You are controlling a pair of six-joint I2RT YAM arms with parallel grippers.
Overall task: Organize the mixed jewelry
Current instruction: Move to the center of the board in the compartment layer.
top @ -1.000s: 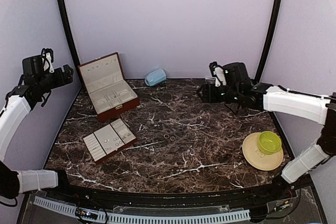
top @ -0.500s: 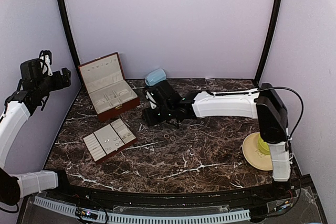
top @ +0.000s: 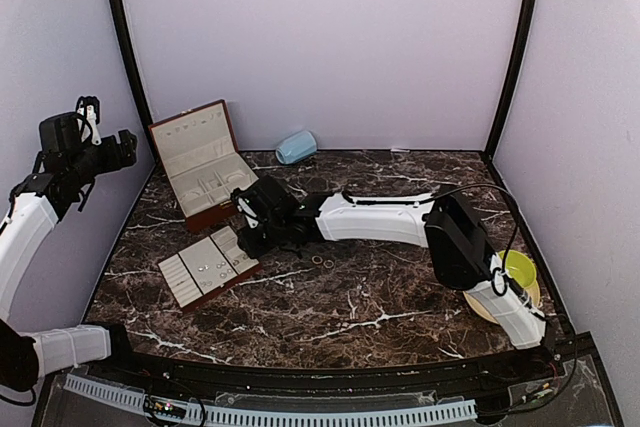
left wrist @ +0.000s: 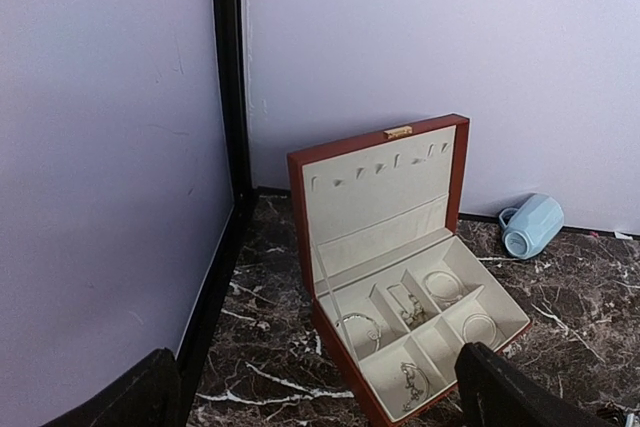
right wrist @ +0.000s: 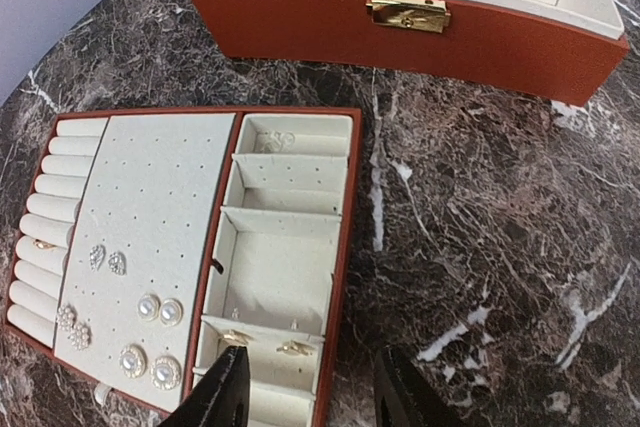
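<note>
Right gripper fingers part-spread over the tray, tips in view; left gripper wide, empty; tiny rings on marble table

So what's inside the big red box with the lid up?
The red box holds thin bracelets and chains, lying in its cream compartments. Part of its front edge is hidden behind a dark gripper finger.

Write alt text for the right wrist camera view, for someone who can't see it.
A cream-lined jewelry tray lies on dark marble, with pairs of earrings pinned to its flat panel and small gold pieces in a side compartment. The right gripper hangs above the tray's near edge, jaws apart. A red-brown box sits behind.
</note>
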